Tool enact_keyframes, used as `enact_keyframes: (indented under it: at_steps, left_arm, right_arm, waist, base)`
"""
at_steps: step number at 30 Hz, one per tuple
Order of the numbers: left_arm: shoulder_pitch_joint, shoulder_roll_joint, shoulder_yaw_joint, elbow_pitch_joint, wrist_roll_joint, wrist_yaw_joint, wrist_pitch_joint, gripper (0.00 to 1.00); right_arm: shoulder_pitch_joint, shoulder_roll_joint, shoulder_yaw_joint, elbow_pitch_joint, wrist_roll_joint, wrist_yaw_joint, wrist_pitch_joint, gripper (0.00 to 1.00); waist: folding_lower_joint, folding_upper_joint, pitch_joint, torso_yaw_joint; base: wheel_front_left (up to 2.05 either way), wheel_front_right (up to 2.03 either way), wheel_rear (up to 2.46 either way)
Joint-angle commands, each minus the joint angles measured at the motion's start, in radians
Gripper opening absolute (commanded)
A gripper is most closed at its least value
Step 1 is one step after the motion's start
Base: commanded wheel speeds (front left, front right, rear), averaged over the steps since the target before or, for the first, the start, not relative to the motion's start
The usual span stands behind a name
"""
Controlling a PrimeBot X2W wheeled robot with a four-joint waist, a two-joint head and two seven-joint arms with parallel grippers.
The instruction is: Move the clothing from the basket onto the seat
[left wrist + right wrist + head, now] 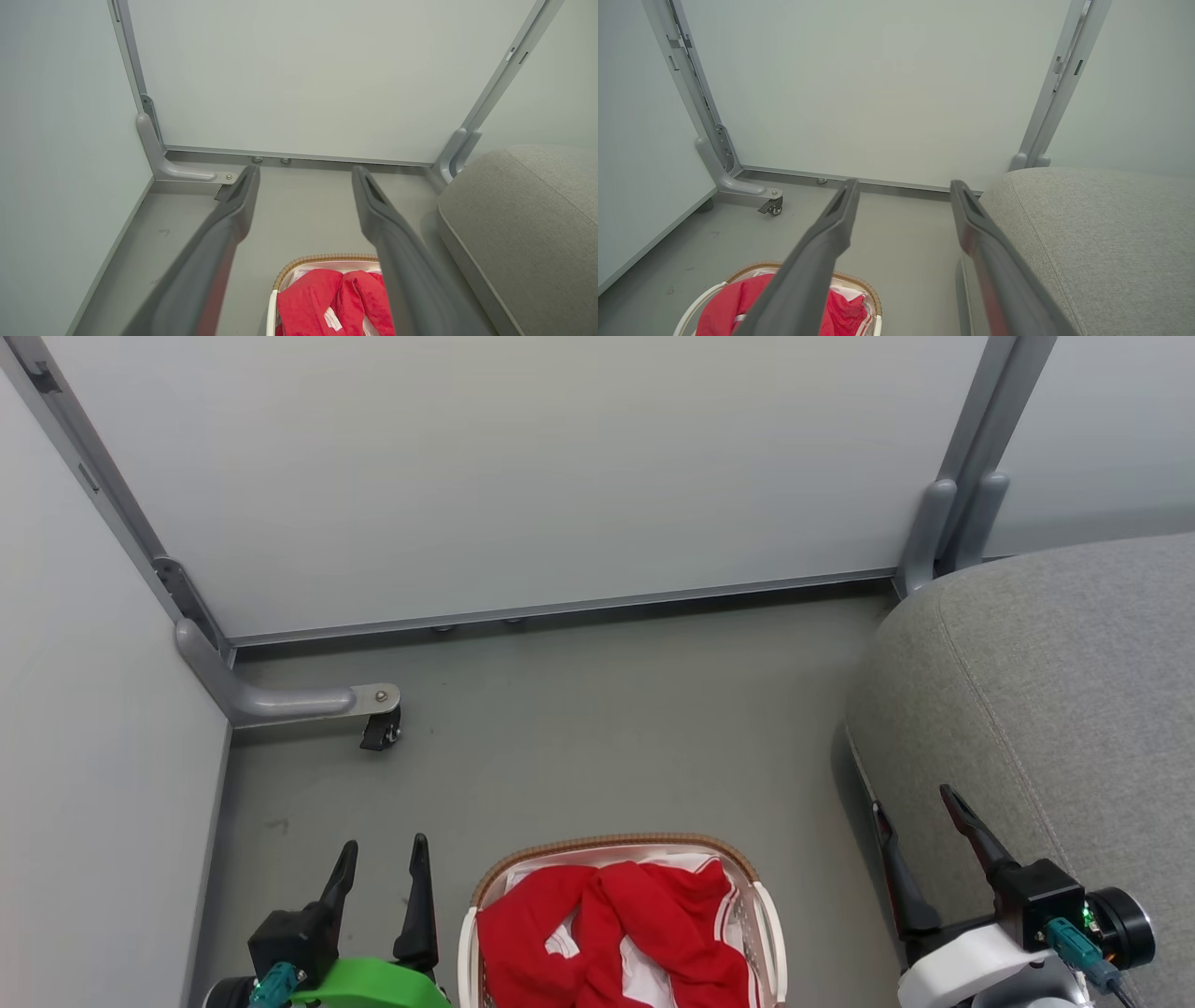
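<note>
Two hands hang released and empty over a partitioned corner. The left hand (385,845) sits just left of the basket (611,843), and the right hand (911,800) hovers at the edge of the seat (1055,691). Red clothing (653,915) lies heaped in the basket, which stands on the grey floor (607,728) beside the seat. Pale panels (560,476) on grey frames close the corner behind, one foot ending in a castor (381,733).

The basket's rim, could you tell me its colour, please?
Brown and woven; the basket rim shows best in the head view.
</note>
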Motion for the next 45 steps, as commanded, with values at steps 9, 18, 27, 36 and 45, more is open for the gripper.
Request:
enact_keyframes:
  at_steps: [9,18,27,36,45]
  left_arm:
    - [-0.042,0.006,-0.015,-0.004,0.02,-0.002,0.0,1.0]
    - [-0.184,0.006,-0.026,0.028,0.069,-0.019,0.0,1.0]
    - [-0.403,0.006,-0.078,0.279,0.178,-0.038,0.0,1.0]
    - [-0.574,0.035,-0.161,0.544,0.237,-0.071,0.001,1.0]
    - [-0.703,0.061,-0.218,0.748,0.247,-0.082,0.006,1.0]
  right_arm:
    - [-0.006,-0.006,0.01,-0.021,0.001,0.0,-0.005,1.0]
    - [-0.092,-0.005,0.012,-0.069,-0.015,0.0,-0.004,1.0]
    - [-0.24,-0.005,0.023,-0.129,0.038,0.0,-0.003,1.0]
    - [-0.334,-0.004,0.036,-0.149,0.108,0.0,-0.003,1.0]
    - [-0.366,-0.003,0.066,-0.165,0.169,0.0,-0.003,1.0]
  waist:
    - [-0.0001,0.0,0.018,-0.017]
    - [-0.0001,0.0,0.158,-0.091]
    - [-0.0001,0.0,0.421,-0.203]
    - [-0.0001,0.0,0.642,-0.31]
    - [-0.0001,0.0,0.748,-0.382]
  base:
    - [0.0,0.0,0.0]
    - [0.0,0.0,0.0]
    - [0.0,0.0,0.0]
    - [0.0,0.0,0.0]
    - [0.0,0.0,0.0]
